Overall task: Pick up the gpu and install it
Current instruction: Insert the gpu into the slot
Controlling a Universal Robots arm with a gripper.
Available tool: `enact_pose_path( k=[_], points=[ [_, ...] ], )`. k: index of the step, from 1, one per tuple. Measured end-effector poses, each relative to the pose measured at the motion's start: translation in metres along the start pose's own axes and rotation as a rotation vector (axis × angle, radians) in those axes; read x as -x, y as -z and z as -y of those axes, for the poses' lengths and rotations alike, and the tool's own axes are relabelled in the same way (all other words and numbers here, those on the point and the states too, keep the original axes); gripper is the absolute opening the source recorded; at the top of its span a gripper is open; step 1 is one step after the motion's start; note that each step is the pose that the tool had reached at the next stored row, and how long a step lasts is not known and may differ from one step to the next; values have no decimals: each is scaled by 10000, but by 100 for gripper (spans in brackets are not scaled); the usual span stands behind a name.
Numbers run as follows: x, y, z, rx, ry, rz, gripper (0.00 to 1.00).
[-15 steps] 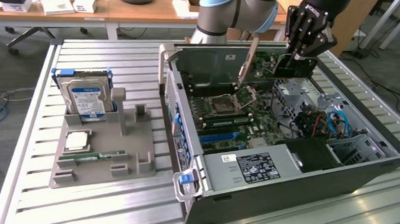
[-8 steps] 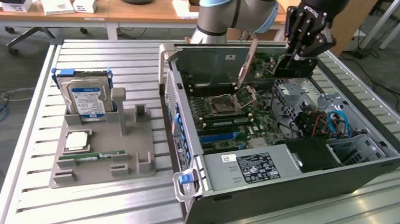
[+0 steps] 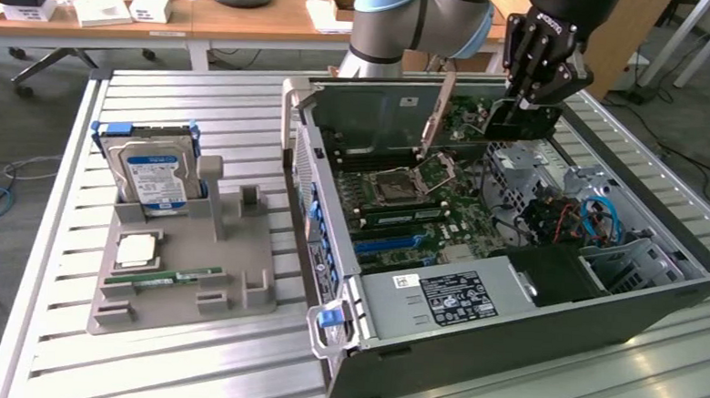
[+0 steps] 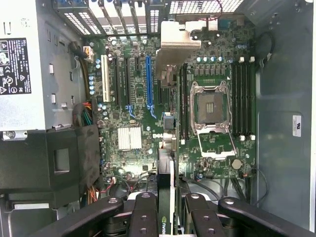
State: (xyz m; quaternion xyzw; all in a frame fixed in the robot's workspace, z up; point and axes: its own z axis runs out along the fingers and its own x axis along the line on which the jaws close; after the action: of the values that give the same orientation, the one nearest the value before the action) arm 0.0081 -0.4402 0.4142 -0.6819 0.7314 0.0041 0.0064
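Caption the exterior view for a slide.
Gripper holds the gpu over the motherboard inside the open computer case.

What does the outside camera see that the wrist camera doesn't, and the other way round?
Exterior view: the hard drive standing in a grey holder beside the computer case, a green memory stick lying in that holder, and the robot arm. Wrist view: the green logo on the gpu's edge and a ribbed silver block on the motherboard. Both: the empty processor socket, the power supply, and the gpu held between the jaws.
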Motion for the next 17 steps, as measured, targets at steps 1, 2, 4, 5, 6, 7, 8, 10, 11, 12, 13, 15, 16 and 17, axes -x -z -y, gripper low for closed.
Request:
enact_pose_path(
  k=[1,2,4,5,6,7,8,10,11,12,13,15,16,17],
  points=[
    [0,0,0,0,0,0,26],
    [0,0,0,0,0,0,26],
    [0,0,0,0,0,0,26],
    [0,0,0,0,0,-1,26],
    [0,0,-2,0,-1,-1,26],
    [-1,0,-6,0,-2,0,26],
    [-1,0,-11,0,-2,0,26],
    [-2,-1,-26,0,-1,1,26],
    [-2,-1,-36,0,0,1,26],
    [-3,-1,-46,0,0,1,26],
    [-4,-1,-58,0,0,0,26],
    [-6,-1,-87,0,1,-1,26],
    [-7,-1,-101,0,0,-1,26],
    [-7,-1,-116,0,0,-1,26]
  ],
)
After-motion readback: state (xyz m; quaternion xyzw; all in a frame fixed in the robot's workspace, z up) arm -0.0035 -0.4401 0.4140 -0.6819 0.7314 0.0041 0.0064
